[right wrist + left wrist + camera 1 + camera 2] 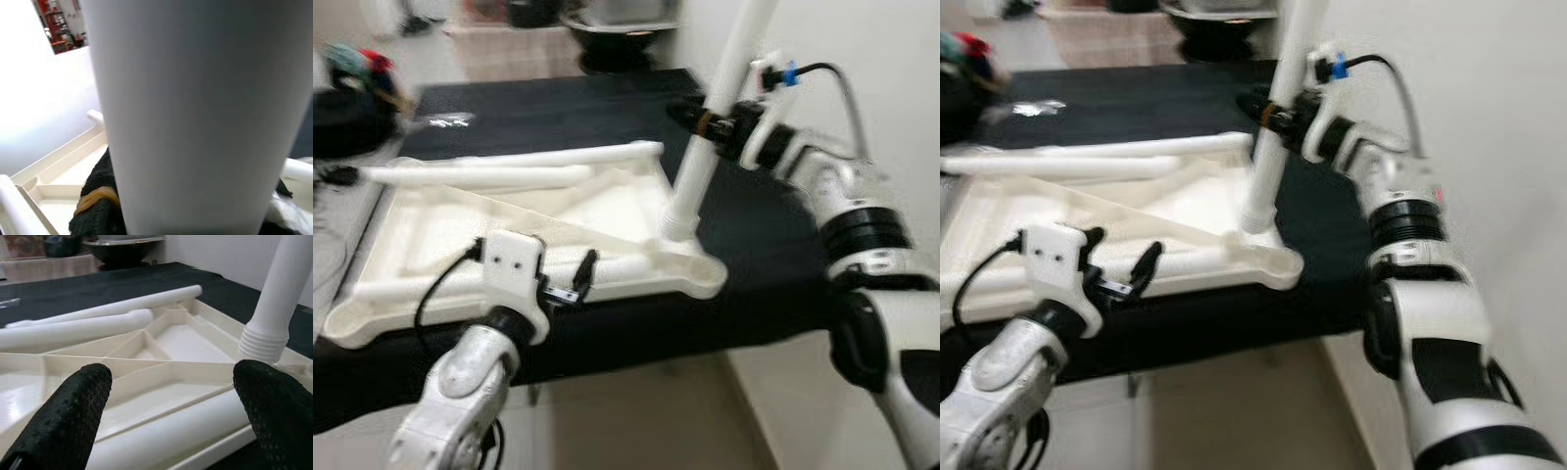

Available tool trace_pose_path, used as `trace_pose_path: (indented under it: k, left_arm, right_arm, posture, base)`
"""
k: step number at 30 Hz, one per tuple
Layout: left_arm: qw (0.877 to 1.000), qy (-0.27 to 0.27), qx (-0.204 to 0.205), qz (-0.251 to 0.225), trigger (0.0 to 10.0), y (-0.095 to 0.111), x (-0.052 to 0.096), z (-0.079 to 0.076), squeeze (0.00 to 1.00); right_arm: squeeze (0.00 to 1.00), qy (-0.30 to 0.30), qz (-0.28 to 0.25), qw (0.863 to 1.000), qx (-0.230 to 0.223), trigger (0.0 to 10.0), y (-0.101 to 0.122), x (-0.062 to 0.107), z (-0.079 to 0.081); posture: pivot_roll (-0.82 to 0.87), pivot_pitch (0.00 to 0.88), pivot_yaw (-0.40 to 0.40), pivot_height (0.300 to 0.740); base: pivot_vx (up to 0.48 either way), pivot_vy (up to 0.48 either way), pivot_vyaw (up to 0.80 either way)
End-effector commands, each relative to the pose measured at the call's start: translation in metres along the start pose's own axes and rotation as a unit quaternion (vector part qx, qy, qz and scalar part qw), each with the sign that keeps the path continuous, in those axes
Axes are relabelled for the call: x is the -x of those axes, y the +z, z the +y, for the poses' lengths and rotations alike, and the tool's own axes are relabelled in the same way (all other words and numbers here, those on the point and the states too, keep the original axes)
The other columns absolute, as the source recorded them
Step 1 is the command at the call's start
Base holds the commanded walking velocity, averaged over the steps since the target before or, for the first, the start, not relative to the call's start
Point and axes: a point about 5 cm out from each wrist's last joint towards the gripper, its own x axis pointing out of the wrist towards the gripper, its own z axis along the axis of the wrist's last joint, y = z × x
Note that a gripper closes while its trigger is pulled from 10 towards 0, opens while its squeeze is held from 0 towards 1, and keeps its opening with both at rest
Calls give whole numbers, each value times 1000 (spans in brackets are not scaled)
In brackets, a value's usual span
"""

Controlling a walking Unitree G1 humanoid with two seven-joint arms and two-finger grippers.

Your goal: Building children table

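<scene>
Cream tabletop (558,230), black cloth (558,113)

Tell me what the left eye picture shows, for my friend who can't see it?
The robot's right tool grips a white table leg, standing it upright in a corner socket of the upside-down white tabletop on a black surface. Its left tool hovers open at the tabletop's near edge, and three more legs lie across the tabletop.
</scene>
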Motion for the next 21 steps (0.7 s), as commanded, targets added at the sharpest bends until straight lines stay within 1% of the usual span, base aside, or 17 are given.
trace_pose_path:
  k: [1,7,9,11,12,16,17,18,20,21]
  left_arm:
    - [1000,-5,0,10,10000,-3,2,-2,0]
    - [1000,-3,3,7,10000,-1,1,-2,0]
    - [1000,-4,0,12,10000,-1,2,-3,0]
    - [1000,-4,0,12,10000,-1,2,-3,0]
    - [1000,-11,-1,15,10000,-2,3,-5,0]
    - [1000,-11,-1,15,10000,-2,3,-5,0]
    - [999,-38,6,26,10000,-6,8,-9,0]
    - [995,-84,30,37,10000,-10,16,-17,0]
    - [995,-84,30,37,10000,-10,16,-17,0]
    - [989,-129,53,50,10000,-15,25,-26,0]
  right_arm:
    - [0,-4,-5,1000,23,10000,8,2,-3]
    - [0,2,-7,1000,22,10000,7,5,-4]
    - [0,9,-7,1000,19,10000,7,14,-10]
    - [0,9,-7,1000,19,10000,7,14,-10]
    - [0,16,-4,1000,18,10000,7,19,-13]
    - [0,16,-4,1000,18,10000,7,19,-13]
    - [0,33,-1,999,20,10000,7,27,-16]
    - [0,78,-8,997,17,10000,10,34,-15]
    - [0,78,-8,997,17,10000,10,34,-15]
    - [0,122,-12,992,24,10000,14,40,-12]
  posture:
    - [70,160,-93,740]
    - [73,169,-93,740]
    - [79,175,-92,740]
    - [79,175,-92,740]
    - [82,180,-93,740]
    - [82,180,-93,740]
    - [86,189,-91,740]
    - [90,196,-87,740]
    - [90,196,-87,740]
    - [94,204,-84,740]
  base:
    - [0,0,0]
    - [0,0,0]
    - [0,0,0]
    - [0,0,0]
    - [0,0,0]
    - [0,0,0]
    - [0,0,0]
    - [0,0,0]
    - [0,0,0]
    - [0,0,0]
